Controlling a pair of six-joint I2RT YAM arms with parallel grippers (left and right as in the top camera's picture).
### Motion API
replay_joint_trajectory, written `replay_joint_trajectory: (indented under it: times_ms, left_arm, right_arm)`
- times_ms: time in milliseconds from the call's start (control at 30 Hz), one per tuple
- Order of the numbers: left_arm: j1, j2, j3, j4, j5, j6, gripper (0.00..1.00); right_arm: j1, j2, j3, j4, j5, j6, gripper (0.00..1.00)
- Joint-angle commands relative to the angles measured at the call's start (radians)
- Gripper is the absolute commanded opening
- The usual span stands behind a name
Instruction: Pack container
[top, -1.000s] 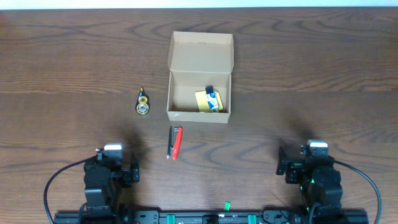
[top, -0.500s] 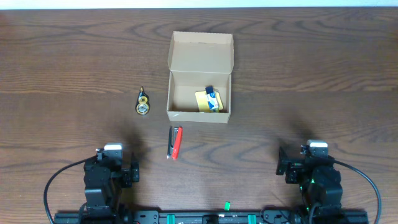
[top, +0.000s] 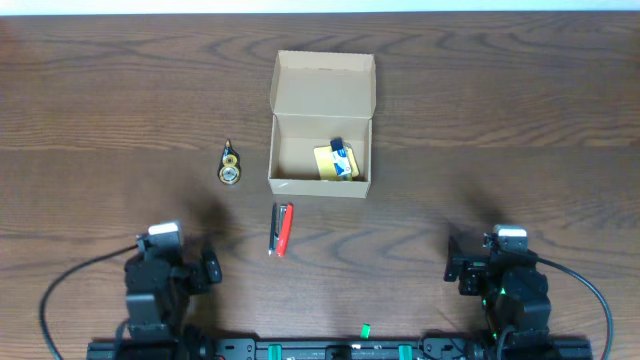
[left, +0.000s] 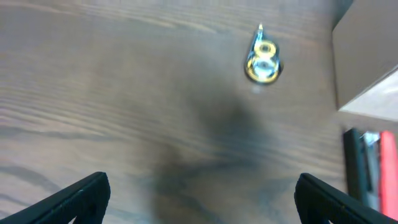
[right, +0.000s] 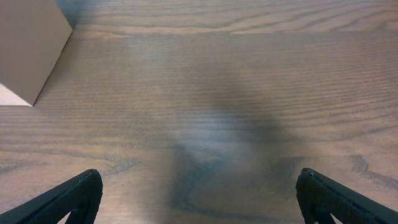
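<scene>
The container (top: 320, 150) is a tan cardboard box standing open at mid-table, its flap lid (top: 324, 80) folded back. Inside it lie a yellow pad (top: 328, 163) and a small blue item (top: 341, 155). A yellow-and-clear tape dispenser (top: 230, 167) (left: 262, 59) lies left of the box. In front of it sits a red-and-black stapler-like item (top: 282, 229) (left: 372, 169). My left gripper (left: 200, 198) (top: 170, 262) hangs open over bare wood near the front edge. My right gripper (right: 199, 190) (top: 497, 262) is open too, holding nothing, with the box corner (right: 30, 43) at its far left.
The arms' base rail (top: 320, 350) with a green tab (top: 366, 329) runs along the front edge, and black cables (top: 85, 285) loop out from both arms. The table's far edge (top: 320, 12) is at the top.
My left arm has shifted a little to the left. The right arm and the objects have not moved.
</scene>
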Motion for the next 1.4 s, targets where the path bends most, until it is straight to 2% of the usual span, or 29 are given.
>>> replay_joint_trajectory:
  times_ms: [0,333,600,833,1100,1233,1367]
  left_arm:
    - [0.002,0.142,0.108,0.002,-0.025,-0.022,0.96]
    - [0.001,0.583,0.431,0.006,0.013,-0.023,0.95]
    - [0.001,0.811,0.602,0.003,0.101,-0.022,0.96]
    - [0.002,0.919,0.641,0.010,0.143,-0.076,0.96]
    - [0.002,1.045,0.647,0.111,0.160,-0.076,0.95]
    - [0.002,1.132,0.689,0.113,0.237,-0.075,0.95]
    - [0.002,1.184,0.726,0.111,0.250,-0.075,0.96]
  right_arm:
    - [-0.009,-0.011,-0.011,-0.003,-0.006,-0.013,0.99]
    - [-0.009,-0.011,-0.011,-0.003,-0.006,-0.013,0.99]
    - [-0.009,-0.011,-0.011,-0.003,-0.006,-0.013,0.99]
    - [-0.009,-0.011,-0.011,-0.003,-0.006,-0.013,0.99]
    - [-0.009,-0.011,-0.011,-0.003,-0.006,-0.013,0.99]
    - [-0.009,-0.011,-0.011,-0.003,-0.006,-0.013,0.99]
    - [-0.009,-0.011,-0.011,-0.003,-0.006,-0.013,0.99]
